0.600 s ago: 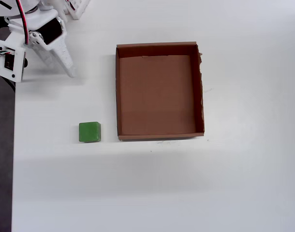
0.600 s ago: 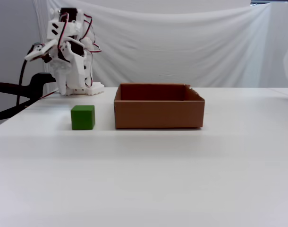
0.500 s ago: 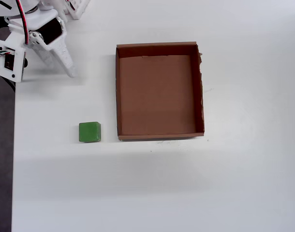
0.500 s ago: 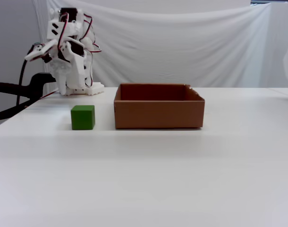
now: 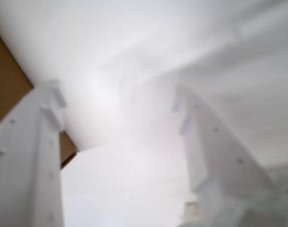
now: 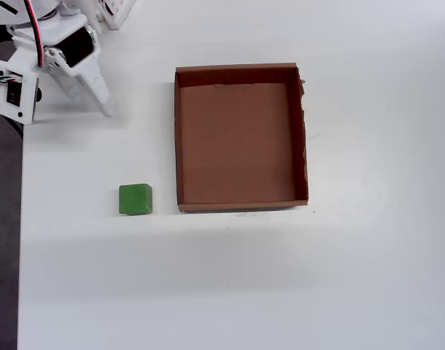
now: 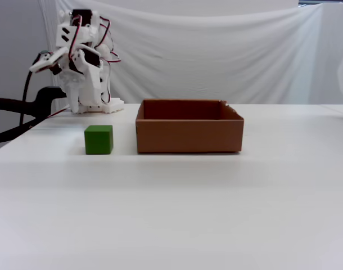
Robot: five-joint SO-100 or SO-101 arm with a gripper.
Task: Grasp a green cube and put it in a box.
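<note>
The green cube [image 6: 135, 199] sits on the white table, just left of the box's near-left corner in the overhead view. It also shows in the fixed view [image 7: 98, 139]. The box [image 6: 241, 69] is an empty brown cardboard tray, seen side-on in the fixed view [image 7: 188, 135]. My gripper [image 6: 104, 108] is at the table's far-left corner, well away from the cube and the box. In the blurred wrist view the gripper [image 5: 118, 94] has its white fingers apart with nothing between them. A brown patch [image 5: 7, 80] shows at the left edge there.
The folded arm [image 7: 81, 62] stands on its base at the back left. The table's left edge [image 6: 21, 219] runs close to the cube's side. A black cable [image 7: 14, 107] hangs off that edge. A white cloth backdrop [image 7: 216, 56] hangs behind the table.
</note>
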